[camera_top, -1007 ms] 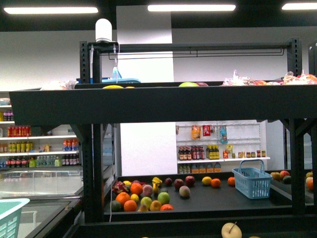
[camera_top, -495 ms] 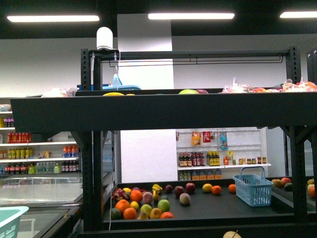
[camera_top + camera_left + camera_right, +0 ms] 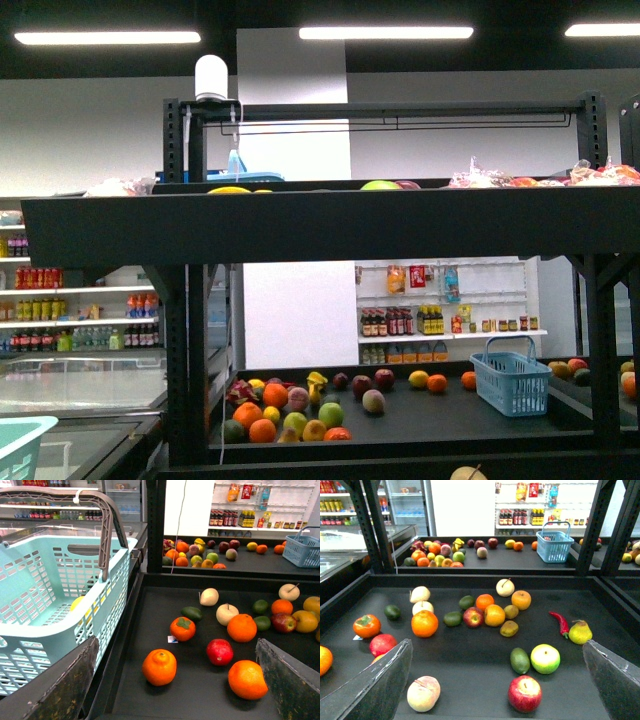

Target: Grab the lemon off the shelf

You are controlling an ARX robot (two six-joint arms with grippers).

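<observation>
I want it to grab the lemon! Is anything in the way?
A pale-yellow fruit, maybe the lemon, peeks over the black shelf's top deck rim; left gripper and right gripper sit below, over the front fruit bin.

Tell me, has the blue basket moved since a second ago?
No. The blue basket keeps its gap to the orange beside it; the whole front view looks the same.
</observation>
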